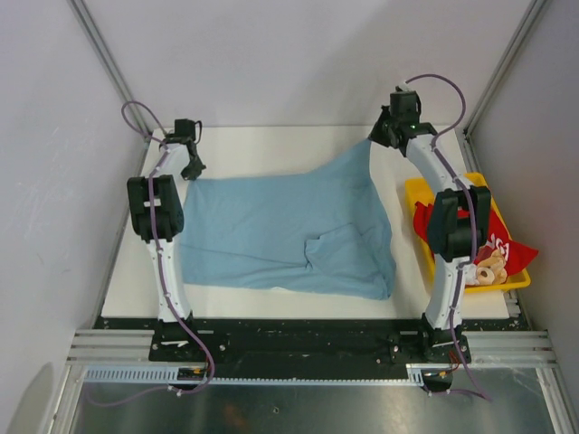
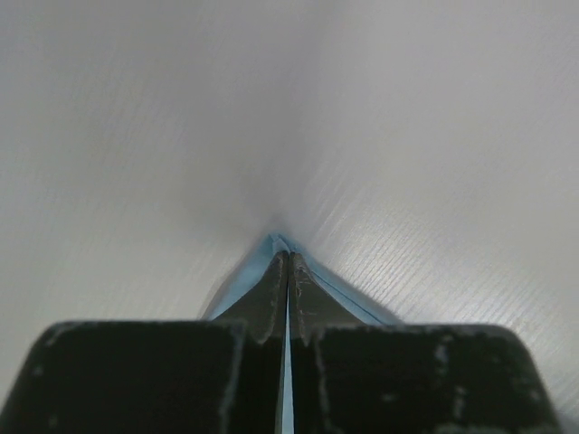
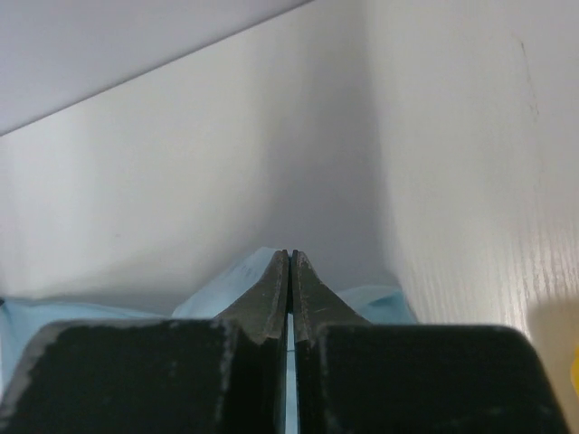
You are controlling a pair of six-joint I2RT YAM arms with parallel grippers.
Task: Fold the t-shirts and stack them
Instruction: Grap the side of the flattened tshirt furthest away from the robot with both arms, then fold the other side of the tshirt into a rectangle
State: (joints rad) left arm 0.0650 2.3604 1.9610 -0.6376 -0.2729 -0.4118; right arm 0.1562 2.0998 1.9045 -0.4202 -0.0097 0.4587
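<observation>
The left gripper point(image 2: 288, 258) is pinched tight, with a thin edge of the light blue t-shirt point(image 1: 280, 231) caught between its tips. The right gripper point(image 3: 289, 256) is clamped just as tight on another corner of the same shirt, holding it up off the table point(image 1: 262, 145). That raised corner sits just beside the yellow bin point(image 1: 412, 192), near its far end. The corner the left gripper holds is well apart from the bin. The shirt spreads out beside the bin, and the red t-shirt point(image 1: 422, 220) lies crumpled inside it.

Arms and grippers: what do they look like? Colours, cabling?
Left arm and right arm: white links, black joint housings, purple cable running along each. Left gripper and right gripper: black fingers tapering to wedges, edges scuffed pale.
</observation>
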